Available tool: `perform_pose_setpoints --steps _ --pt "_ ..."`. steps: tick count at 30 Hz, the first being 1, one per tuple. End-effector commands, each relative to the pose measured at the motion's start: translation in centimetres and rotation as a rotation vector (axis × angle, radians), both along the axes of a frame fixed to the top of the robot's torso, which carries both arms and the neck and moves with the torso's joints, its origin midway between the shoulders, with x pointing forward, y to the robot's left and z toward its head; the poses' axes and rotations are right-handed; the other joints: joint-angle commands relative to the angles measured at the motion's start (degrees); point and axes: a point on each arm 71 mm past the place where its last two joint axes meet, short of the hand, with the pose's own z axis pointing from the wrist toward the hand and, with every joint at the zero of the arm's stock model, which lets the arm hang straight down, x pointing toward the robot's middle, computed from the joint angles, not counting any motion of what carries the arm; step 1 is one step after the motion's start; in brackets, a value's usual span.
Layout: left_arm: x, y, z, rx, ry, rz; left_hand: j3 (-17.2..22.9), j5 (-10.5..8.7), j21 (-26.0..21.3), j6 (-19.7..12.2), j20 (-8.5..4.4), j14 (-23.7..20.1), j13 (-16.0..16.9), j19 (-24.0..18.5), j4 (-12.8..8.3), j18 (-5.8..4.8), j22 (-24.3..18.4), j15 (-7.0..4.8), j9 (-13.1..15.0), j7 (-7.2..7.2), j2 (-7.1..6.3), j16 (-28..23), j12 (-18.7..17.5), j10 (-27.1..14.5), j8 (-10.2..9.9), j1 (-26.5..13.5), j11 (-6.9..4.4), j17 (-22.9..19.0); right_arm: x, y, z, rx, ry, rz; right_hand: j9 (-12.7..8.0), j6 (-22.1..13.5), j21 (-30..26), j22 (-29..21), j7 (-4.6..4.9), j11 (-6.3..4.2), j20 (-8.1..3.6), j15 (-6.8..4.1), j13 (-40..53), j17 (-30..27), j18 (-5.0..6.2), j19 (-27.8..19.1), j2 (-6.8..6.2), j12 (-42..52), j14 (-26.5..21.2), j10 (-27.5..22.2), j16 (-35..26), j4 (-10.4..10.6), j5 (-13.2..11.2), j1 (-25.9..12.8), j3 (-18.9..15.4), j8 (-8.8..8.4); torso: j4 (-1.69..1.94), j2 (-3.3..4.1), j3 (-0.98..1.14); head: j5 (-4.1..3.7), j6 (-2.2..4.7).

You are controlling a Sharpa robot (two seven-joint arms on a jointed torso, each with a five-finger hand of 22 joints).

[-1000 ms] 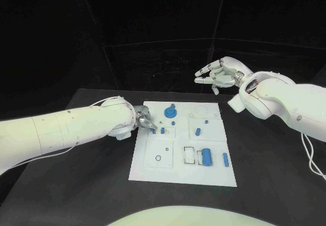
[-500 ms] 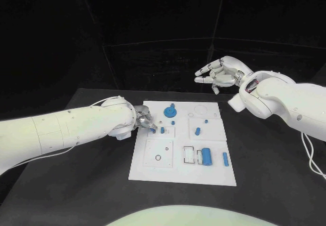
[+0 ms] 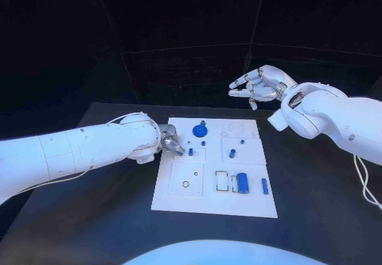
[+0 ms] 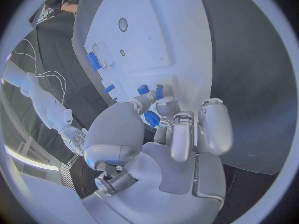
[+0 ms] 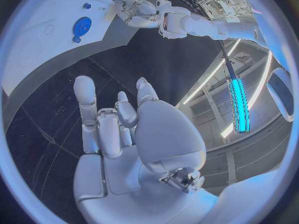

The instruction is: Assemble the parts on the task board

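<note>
White left arm comes in from the frame's left edge; silver left hand (image 3: 169, 140) sits at the upper-left edge of the flat white plastic task board (image 3: 195, 201). Its fingertips (image 4: 156, 103) curl down onto a small blue peg part (image 4: 143, 89) at the board's upper-left block. It looks pinched, but the contact is partly hidden, so I cannot tell for sure.

Centre of frame: round blue gear part with a knob (image 3: 199, 131) near the board's top edge, 2 small blue studs (image 3: 232, 154) mid-board, and a blue cylinder part (image 3: 242, 183) with a thinner blue bar (image 3: 264, 186) beside it, lower right of the board.

Upper right of frame: silver right hand (image 3: 256, 85) held high above the table beyond the board's far edge, fingers loosely curled, holding nothing.

Step in hand, by my judgement: seating the small peg. Keep it upright over its hole, press straight down, release only once it stands, and keep the right hand clear.
</note>
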Motion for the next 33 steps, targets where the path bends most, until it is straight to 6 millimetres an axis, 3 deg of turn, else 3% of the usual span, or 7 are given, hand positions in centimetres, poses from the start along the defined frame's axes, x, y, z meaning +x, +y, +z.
perform_pose_setpoints --steps 1,16,23,28,33 --pt "-0.33 -0.03 -0.44 0.030 0.036 -0.018 6.1 0.17 -0.1 0.2 -0.35 6.1 0.1 0.2 -5.9 0.21 0.0 -0.29 -0.2 -0.30 0.49 0.2 0.4 0.4 0.3 0.1 -0.02 15.1 0.02 0.06 0.10 -0.002 0.000 0.008 0.0 0.0 -0.3 -0.1 -0.39 -0.06 0.05 -0.20 -0.1 0.4 0.38 -0.2 0.48 -0.4 2.7 -0.3 -0.3 0.1 0.2 0.0 -0.4 0.25 -0.07 -0.02 0.03 0.03 0.06" --pt "-0.32 -0.08 -0.55 0.029 0.054 -0.014 6.2 0.16 -0.1 0.3 -0.36 6.1 0.2 0.2 -5.9 0.20 0.1 -0.30 -0.1 -0.30 0.14 0.2 0.5 0.5 0.4 -0.3 -0.01 15.1 0.00 0.05 0.11 -0.002 0.000 0.008 0.0 0.0 -0.3 -0.1 -0.39 -0.06 0.05 -0.20 -0.1 0.4 0.38 -0.2 0.48 -0.4 2.7 -0.3 -0.3 0.1 0.2 0.0 -0.4 0.25 -0.02 0.00 0.02 -0.05 -0.16" --pt "-0.10 -0.52 -0.67 0.031 0.066 -0.016 2.4 0.11 -0.1 1.3 -0.37 6.1 0.3 0.2 -2.8 0.20 0.1 -0.30 -0.2 -0.53 -1.54 0.2 0.8 0.8 0.8 -5.1 -0.08 15.1 -0.04 0.10 0.12 -0.001 -0.001 0.009 0.0 0.1 -0.3 -0.1 -0.39 -0.07 0.04 -0.20 0.0 0.3 0.38 -0.2 0.52 -0.3 2.7 -0.3 -0.4 0.1 0.3 0.0 -0.5 0.28 -0.17 0.01 0.03 -0.12 -0.20" --pt "-0.02 -0.76 -0.75 0.035 0.074 -0.020 1.1 0.11 0.0 1.6 -0.48 6.1 0.5 0.3 -2.1 0.17 0.3 -0.47 -0.4 -0.72 -1.61 0.2 1.1 1.0 0.8 -5.7 -0.26 15.1 -0.05 0.06 0.14 -0.001 -0.002 0.008 0.0 0.1 -0.3 -0.1 -0.39 -0.07 0.04 -0.20 0.0 0.3 0.38 -0.2 0.52 -0.3 2.7 -0.3 -0.4 0.1 0.3 0.0 -0.5 0.28 -0.11 0.00 -0.03 -0.50 -0.20" --pt "0.09 -0.76 -0.81 0.039 0.080 -0.017 -0.2 0.11 0.1 1.9 -0.58 6.1 0.8 0.3 -1.7 0.13 0.5 -0.57 -0.5 -0.84 -1.82 0.2 1.4 1.1 0.8 -6.1 -0.35 15.1 -0.07 0.01 0.16 0.000 -0.004 0.007 0.0 0.1 -0.3 -0.1 -0.40 -0.07 0.04 -0.20 0.0 0.4 0.38 -0.2 0.54 -0.3 2.7 -0.2 -0.3 0.1 0.3 0.0 -0.5 0.29 -0.07 0.02 0.05 -0.61 -0.29"
